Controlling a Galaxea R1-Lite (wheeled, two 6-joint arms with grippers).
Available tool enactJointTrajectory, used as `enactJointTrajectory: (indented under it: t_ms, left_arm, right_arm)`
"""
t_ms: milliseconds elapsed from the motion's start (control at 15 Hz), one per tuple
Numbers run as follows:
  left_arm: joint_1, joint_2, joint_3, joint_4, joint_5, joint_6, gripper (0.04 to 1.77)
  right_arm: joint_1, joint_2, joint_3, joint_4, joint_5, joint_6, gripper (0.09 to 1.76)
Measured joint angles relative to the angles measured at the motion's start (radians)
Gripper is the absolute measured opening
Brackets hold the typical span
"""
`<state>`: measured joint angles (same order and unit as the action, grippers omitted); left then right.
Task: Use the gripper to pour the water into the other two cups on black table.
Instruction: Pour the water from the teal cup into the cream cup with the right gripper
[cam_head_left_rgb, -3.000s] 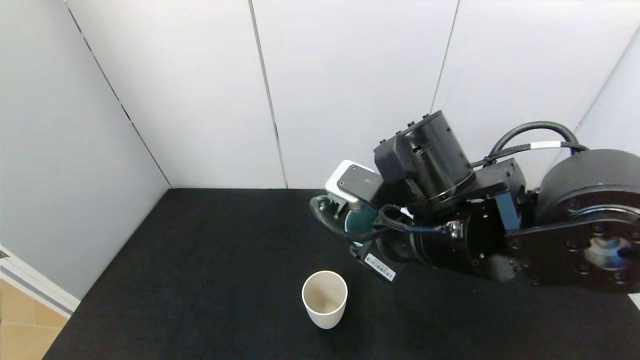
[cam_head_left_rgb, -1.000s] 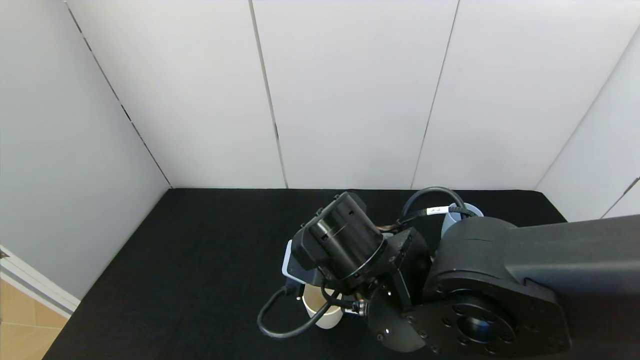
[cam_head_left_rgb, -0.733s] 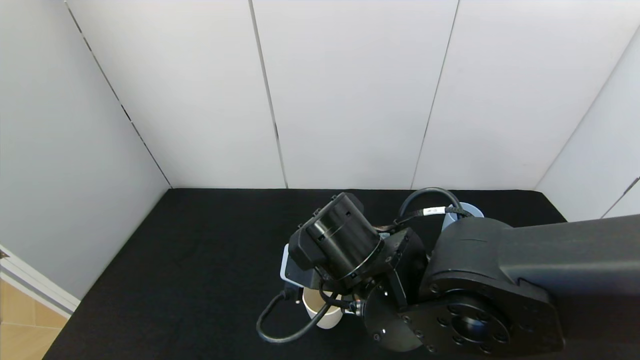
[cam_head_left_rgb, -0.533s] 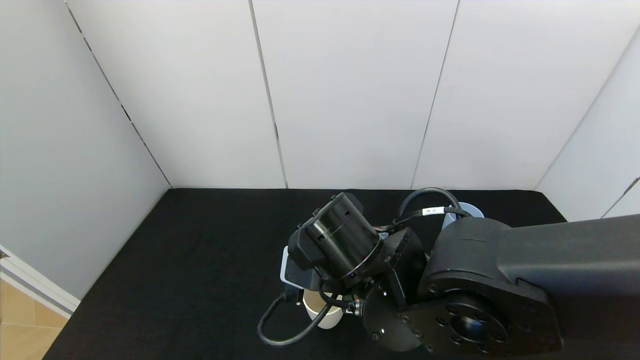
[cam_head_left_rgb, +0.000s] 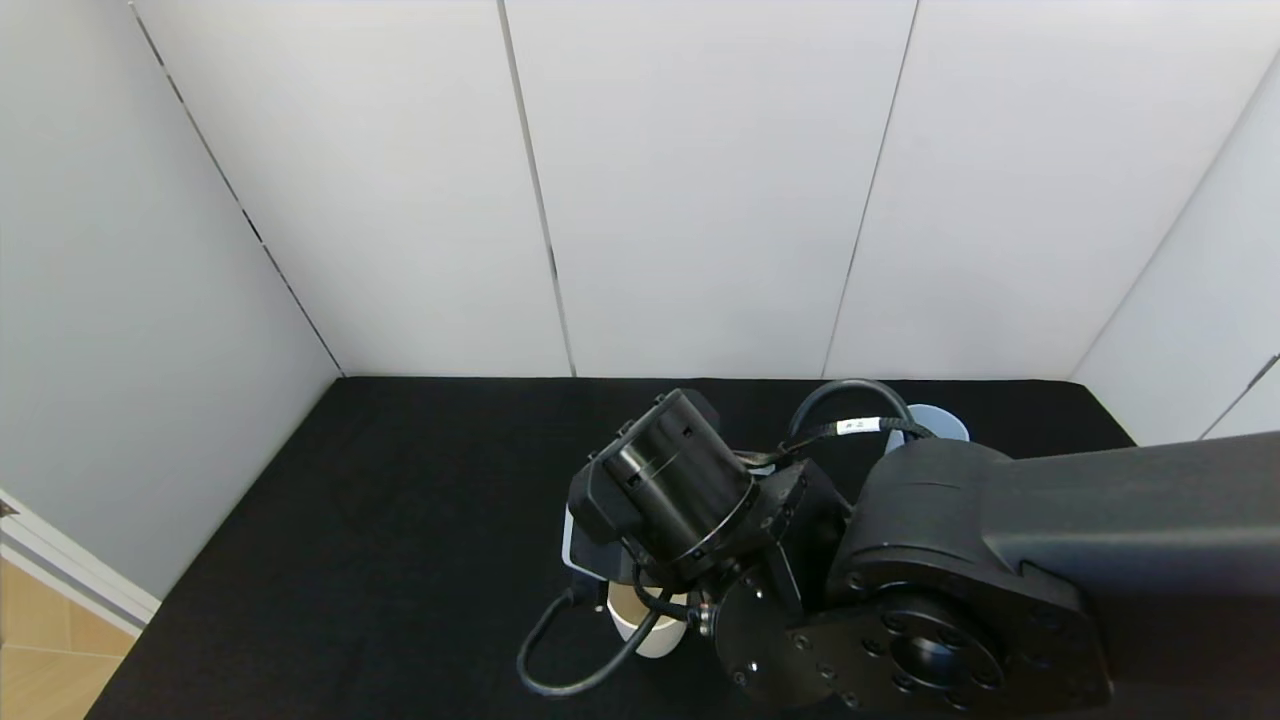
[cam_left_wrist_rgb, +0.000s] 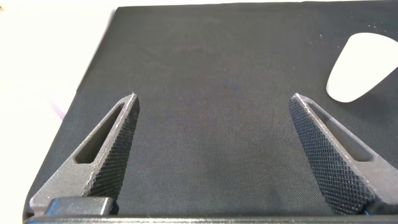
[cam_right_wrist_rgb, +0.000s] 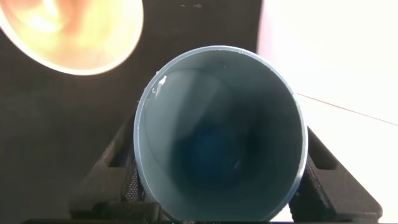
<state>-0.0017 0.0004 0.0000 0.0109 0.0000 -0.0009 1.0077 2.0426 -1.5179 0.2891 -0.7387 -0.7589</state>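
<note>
On the black table, our right gripper clamps the teal cup, held so its mouth faces up toward the wrist camera. The blue cup stands behind the arm. Our left gripper hangs open, empty.
</note>
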Motion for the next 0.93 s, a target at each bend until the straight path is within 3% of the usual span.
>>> enactJointTrajectory:
  t_ms: [933]
  left_arm:
    - [0.000, 0.000, 0.000, 0.000, 0.000, 0.000, 1.72]
  right_arm:
    - [0.033, 0.047, -0.039, 0.006, -0.094, -0.064, 1.23]
